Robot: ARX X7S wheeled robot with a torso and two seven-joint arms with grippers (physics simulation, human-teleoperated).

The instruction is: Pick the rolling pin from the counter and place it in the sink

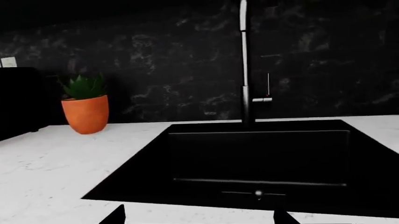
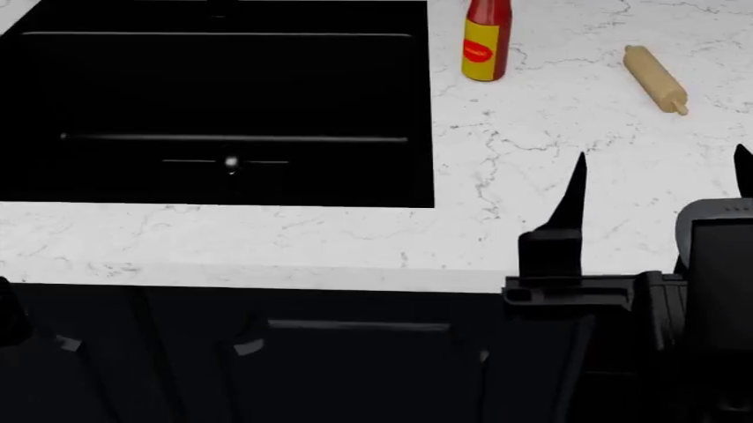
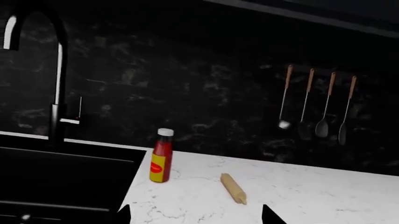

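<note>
Two grippers, neither holding anything. R gripper up over counter near front edge, fingers spread wide apart w/ bare marble between; tips also poke in at the edge of R wrist view, apart, nothing gripped. L gripper: only two dark fingertips seen in L wrist view, spread wide, empty, facing sink; just a dark part visible at far L edge of head view.

Rolling pin lies flat on counter, far R of head view, angled diagonally, well ahead of R gripper and not touching it. R wrist view shows same pin beyond the fingertips, one knob end pointing toward cam.

Ketchup bottle upright, red w/ yellow label, between sink and pin, just beside sink's R rim; apart from pin.

Sink is black, recessed, drain visible on floor. Faucet at back rim, tall, dark. Orange plant pot on counter beside the sink. Utensils hang on dark backsplash behind pin.
</note>
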